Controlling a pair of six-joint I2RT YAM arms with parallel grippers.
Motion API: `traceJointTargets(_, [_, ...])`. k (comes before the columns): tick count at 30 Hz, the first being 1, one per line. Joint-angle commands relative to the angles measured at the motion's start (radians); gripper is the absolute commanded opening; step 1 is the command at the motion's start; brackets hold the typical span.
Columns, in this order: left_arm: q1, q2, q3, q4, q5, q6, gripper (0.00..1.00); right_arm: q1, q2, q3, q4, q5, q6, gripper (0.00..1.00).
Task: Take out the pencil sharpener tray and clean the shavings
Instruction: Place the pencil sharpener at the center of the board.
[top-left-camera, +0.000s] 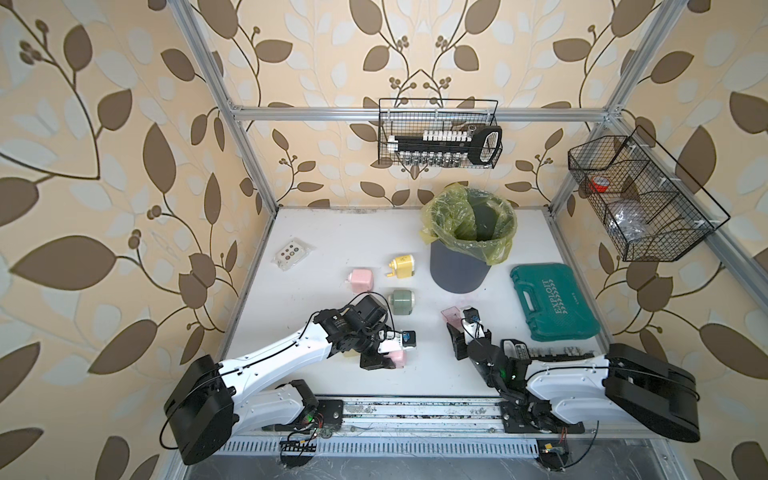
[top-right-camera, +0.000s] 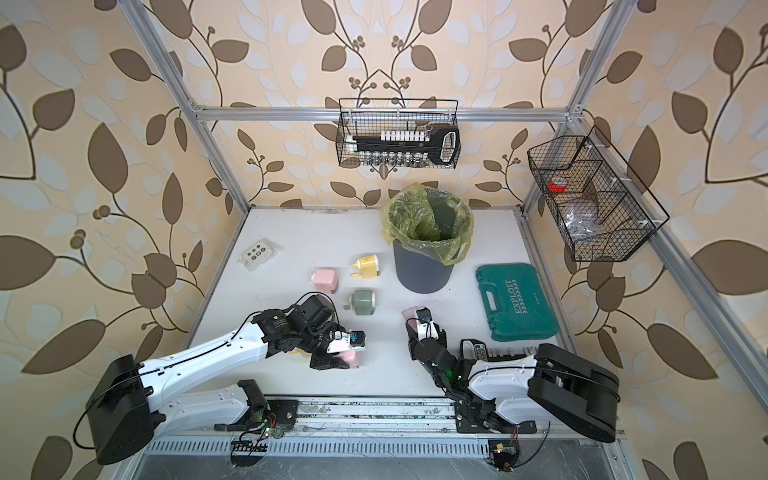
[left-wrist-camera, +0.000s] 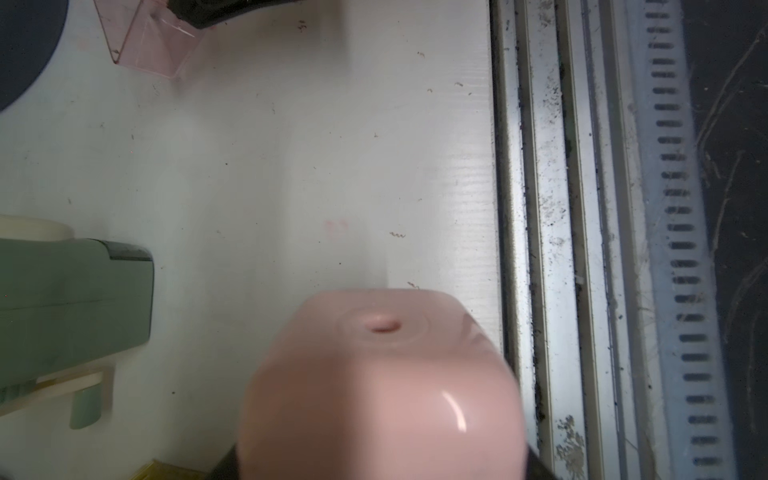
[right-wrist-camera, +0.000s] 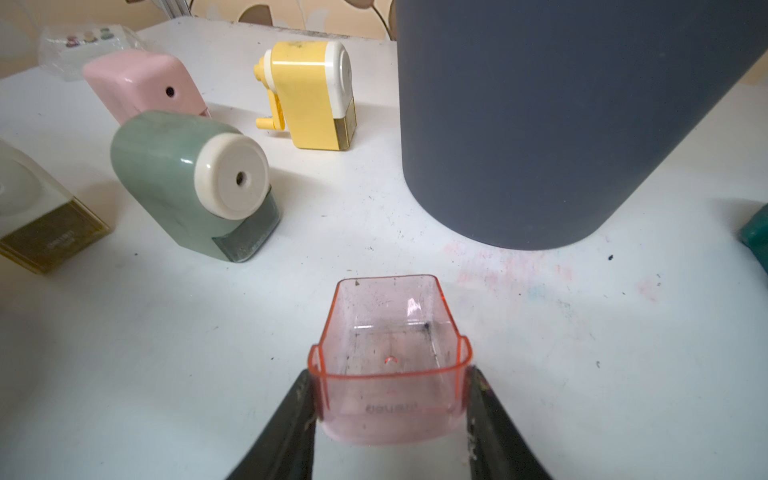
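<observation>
Bin (top-left-camera: 459, 266): grey, lined; the landmark
Pink sharpener (top-left-camera: 400, 358): well front-left of bin, clamped in left gripper (top-left-camera: 386, 360)
Tray (right-wrist-camera: 386, 332): just before bin, pinched by right gripper (right-wrist-camera: 390, 390)
Shavings: only dark specks (right-wrist-camera: 426, 328) in tray; emptying looks done; next, align tray with sharpener slot

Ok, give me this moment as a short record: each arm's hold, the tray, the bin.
left jaws: shut on pink sharpener
right jaws: shut on clear pink tray
tray state: out of the sharpener, only dark specks inside
bin: upright, bag-lined, beyond the tray, not touching
loose on table: green sharpener, yellow sharpener, second pink sharpener
</observation>
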Motion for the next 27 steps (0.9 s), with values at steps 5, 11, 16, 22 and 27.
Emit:
traceJointTargets(5, [-0.007, 0.045, 0.055, 0.024, -0.057, 0.006, 0.00, -0.024, 0.154, 0.057, 0.182, -0.075, -0.038, 0.15])
traceJointTargets(11, [-0.007, 0.057, 0.043, 0.047, -0.070, 0.003, 0.00, -0.051, 0.181, 0.044, 0.205, -0.138, -0.047, 0.56])
traceJointTargets(16, [-0.008, 0.099, 0.051, 0.056, -0.087, 0.009, 0.00, -0.051, 0.098, 0.048, 0.104, -0.143, -0.050, 0.72])
traceJointTargets(22, [-0.008, 0.161, 0.072, 0.061, -0.100, 0.019, 0.00, -0.052, -0.037, 0.077, -0.067, -0.199, -0.093, 0.82])
traceJointTargets(27, [-0.009, 0.204, 0.082, 0.065, -0.107, 0.021, 0.05, -0.053, -0.217, 0.067, -0.198, -0.168, -0.119, 0.85])
